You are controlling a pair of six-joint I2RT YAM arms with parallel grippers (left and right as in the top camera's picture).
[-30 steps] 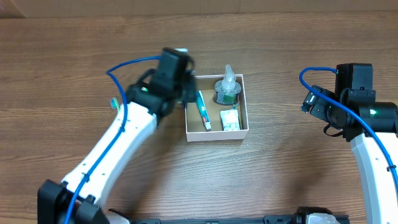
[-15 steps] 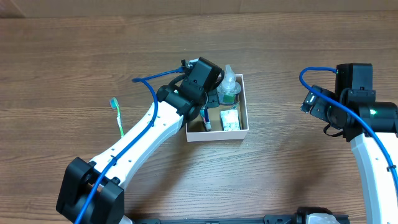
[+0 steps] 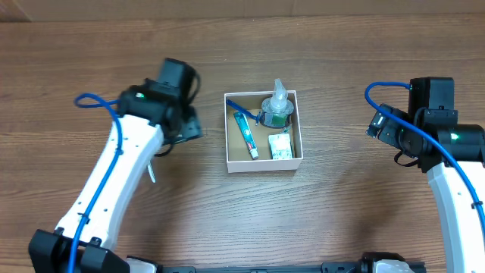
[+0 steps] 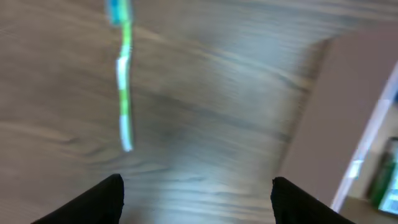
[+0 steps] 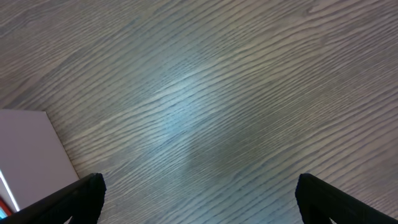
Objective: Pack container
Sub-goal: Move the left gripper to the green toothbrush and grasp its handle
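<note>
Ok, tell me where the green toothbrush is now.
The toothbrush lies on the table, left of the container, upper left in the left wrist view; overhead, the left arm mostly hides it.

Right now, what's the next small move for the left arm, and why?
Probably ease the left gripper to the left and down over the green toothbrush. It lies on the table outside the box, and the gripper is open and empty.
</note>
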